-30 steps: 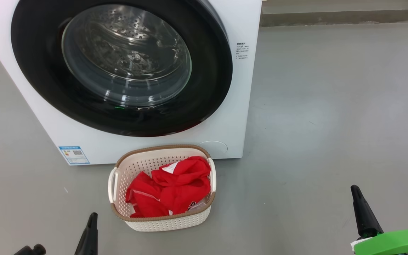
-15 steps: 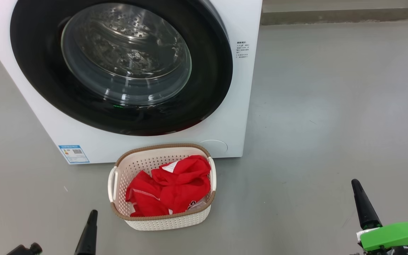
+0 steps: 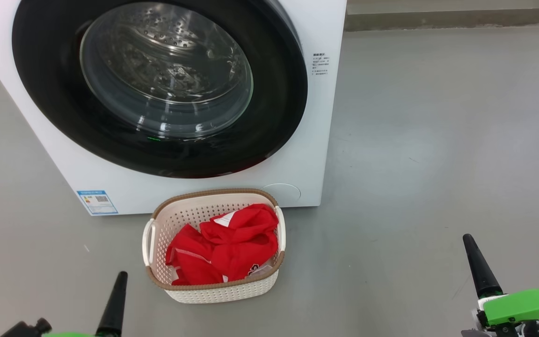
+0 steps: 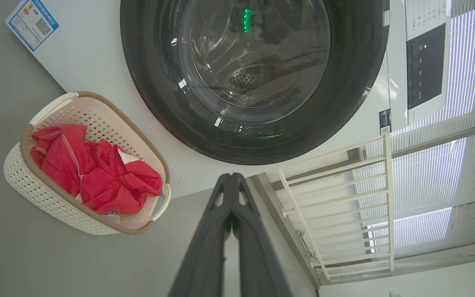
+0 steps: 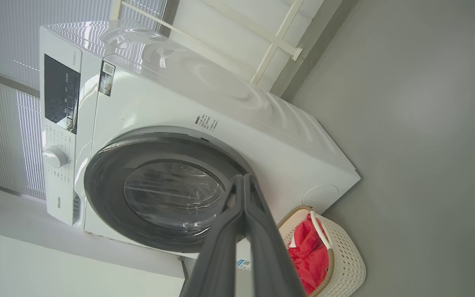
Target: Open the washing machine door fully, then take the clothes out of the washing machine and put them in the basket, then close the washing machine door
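1. The brand name (image 5: pixel 57 202) "Hisense" is read in small grey letters on the front of the washing machine (image 5: pixel 221 99), near the dial (image 5: pixel 55 156), in the right wrist view.
2. A blue label sticker (image 3: pixel 97 202) bearing a QR code and a coloured rating scale is seen on the machine's lower front corner; its print is too small to be read.
3. A block of small dark print (image 3: pixel 320 64) is set on the front beside the washing machine door (image 3: pixel 45 93); no character can be made out.
4. A small black sticker (image 4: pixel 384 121) with a QR code is fixed beside the control panel (image 4: pixel 425 66), whose markings are not legible.
5. White printed marks (image 3: pixel 253 270) are seen on the clothes (image 3: pixel 232 243); they cannot be read.
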